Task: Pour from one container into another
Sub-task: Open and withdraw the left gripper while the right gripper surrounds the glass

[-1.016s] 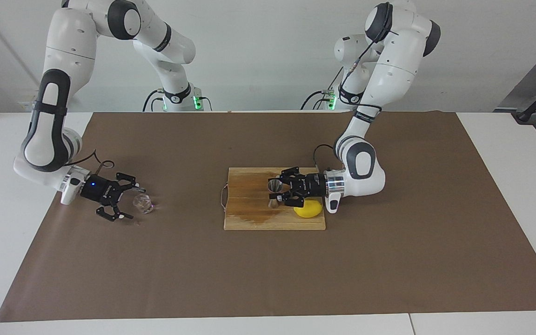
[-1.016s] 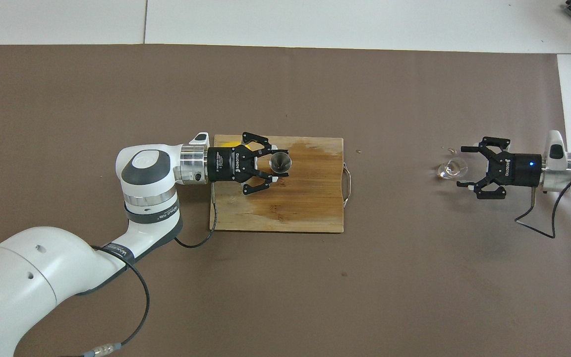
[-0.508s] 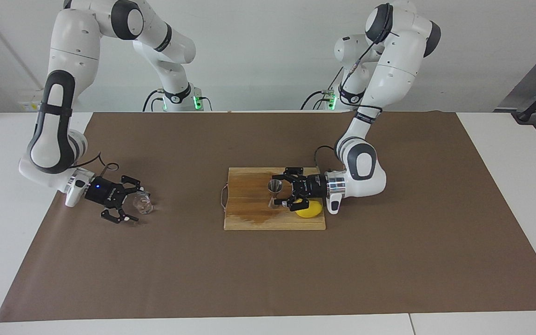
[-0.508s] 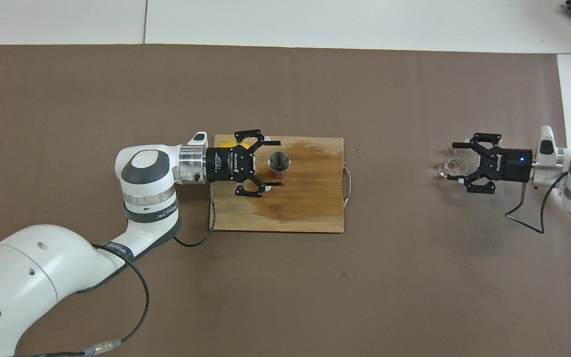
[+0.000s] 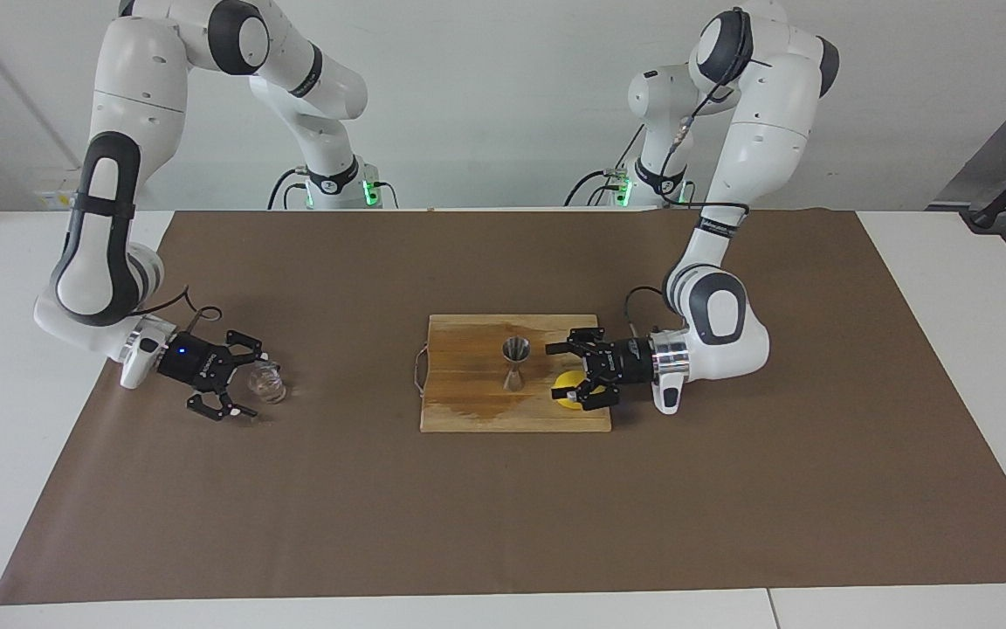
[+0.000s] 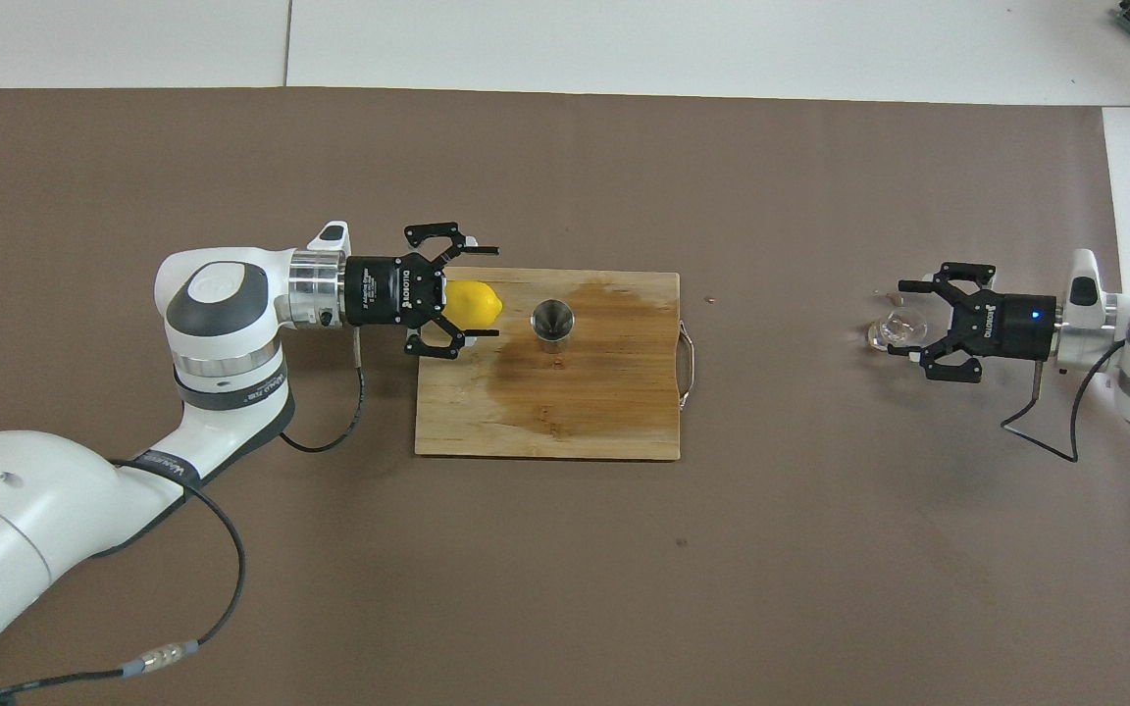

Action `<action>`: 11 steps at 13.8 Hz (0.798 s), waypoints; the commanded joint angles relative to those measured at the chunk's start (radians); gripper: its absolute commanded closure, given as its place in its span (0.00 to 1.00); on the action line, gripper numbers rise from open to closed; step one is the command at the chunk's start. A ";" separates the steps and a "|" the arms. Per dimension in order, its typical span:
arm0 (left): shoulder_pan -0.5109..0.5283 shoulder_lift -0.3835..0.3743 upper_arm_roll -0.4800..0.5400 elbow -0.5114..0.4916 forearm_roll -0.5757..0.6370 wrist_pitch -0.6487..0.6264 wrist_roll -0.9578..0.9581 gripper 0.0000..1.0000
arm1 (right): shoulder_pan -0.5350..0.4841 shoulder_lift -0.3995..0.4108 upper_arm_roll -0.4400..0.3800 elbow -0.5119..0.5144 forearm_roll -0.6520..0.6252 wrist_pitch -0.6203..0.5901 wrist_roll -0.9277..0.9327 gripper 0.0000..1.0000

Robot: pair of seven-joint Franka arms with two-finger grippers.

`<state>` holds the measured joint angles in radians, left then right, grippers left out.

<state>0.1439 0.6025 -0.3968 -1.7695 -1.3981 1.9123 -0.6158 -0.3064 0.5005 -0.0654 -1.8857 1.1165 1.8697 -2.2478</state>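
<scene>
The steel jigger stands upright and free on the wooden board, also in the overhead view. My left gripper is open, low over the board's edge toward the left arm's end, its fingers either side of the lemon; it also shows in the overhead view. The clear glass cup sits on the brown mat toward the right arm's end, also in the overhead view. My right gripper is open and low, the cup just at its fingertips.
The board has a dark wet patch around the jigger and a metal handle on the side toward the right arm. The lemon lies on the board's corner. A brown mat covers the table.
My left gripper opened, let go of the jigger and drew back toward the left arm's end, over the lemon. The jigger stays upright. My right gripper shifted slightly by the cup.
</scene>
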 commanded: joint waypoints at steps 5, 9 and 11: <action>0.123 -0.107 0.054 0.131 0.304 -0.228 -0.087 0.00 | -0.002 -0.002 0.004 -0.030 0.017 0.026 -0.018 0.05; 0.109 -0.156 0.142 0.286 0.575 -0.380 -0.079 0.00 | -0.002 -0.003 0.004 -0.035 0.016 0.017 -0.016 0.17; 0.111 -0.202 0.142 0.315 0.736 -0.421 -0.023 0.00 | -0.002 -0.003 0.003 -0.035 0.014 0.012 -0.016 0.23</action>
<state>0.2684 0.4479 -0.2685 -1.4814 -0.7796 1.5341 -0.6714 -0.3059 0.5018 -0.0650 -1.9087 1.1165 1.8844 -2.2478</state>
